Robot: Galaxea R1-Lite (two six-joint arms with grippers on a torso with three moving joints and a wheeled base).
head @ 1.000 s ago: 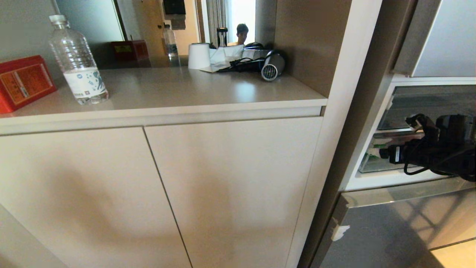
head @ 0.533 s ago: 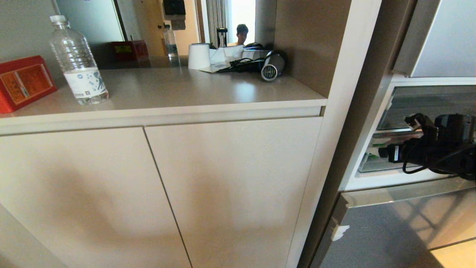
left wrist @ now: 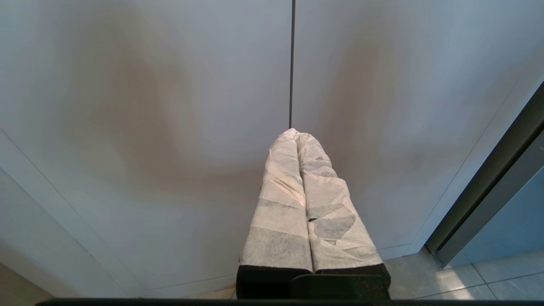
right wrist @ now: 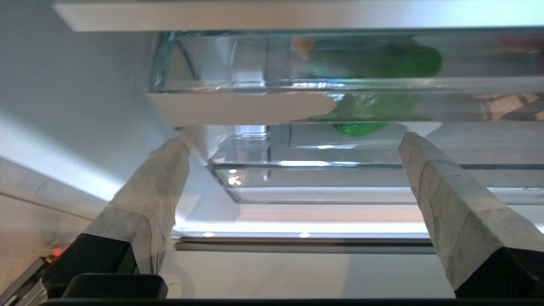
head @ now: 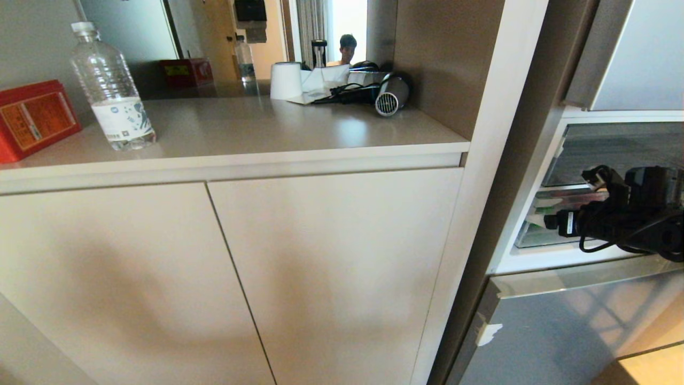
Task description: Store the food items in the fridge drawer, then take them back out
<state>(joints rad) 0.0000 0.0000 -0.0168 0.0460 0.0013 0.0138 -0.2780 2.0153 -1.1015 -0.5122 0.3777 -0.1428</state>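
**Right claw spread before the fridge drawer; left claw parked at the cabinet**

Right claw [right wrist: 293,140]: is being held with its two taped fingers [right wrist: 450,199] spread wide apart, nothing being pinched between them. It is being pointed into the open fridge compartment, just in front of the fridge drawer [right wrist: 323,178], whose clear walls and whitish front rim are being seen between the fingers. No contact with the drawer can be told. In the head view the same claw [head: 553,223] is being shown at the far right, its black arm reaching into the compartment.

Bell pepper [right wrist: 374,63]: is being seen as a green shape through the clear plastic, inside the drawer, beyond the claw. A tan patch [right wrist: 302,44] is lying beside it; whether it is the potato cannot be told.

Left claw [left wrist: 295,134]: is being kept with its fingers pressed together, empty, low before the cabinet doors [left wrist: 170,106], near their seam.

Tabletop [head: 256,128]: is carrying a water bottle [head: 111,88], a red box [head: 33,117], a white roll [head: 285,80] and a hair dryer [head: 390,95].

Grey fridge panel [head: 561,331]: is standing below the open compartment.

Person [head: 347,49]: is being seen in the background.
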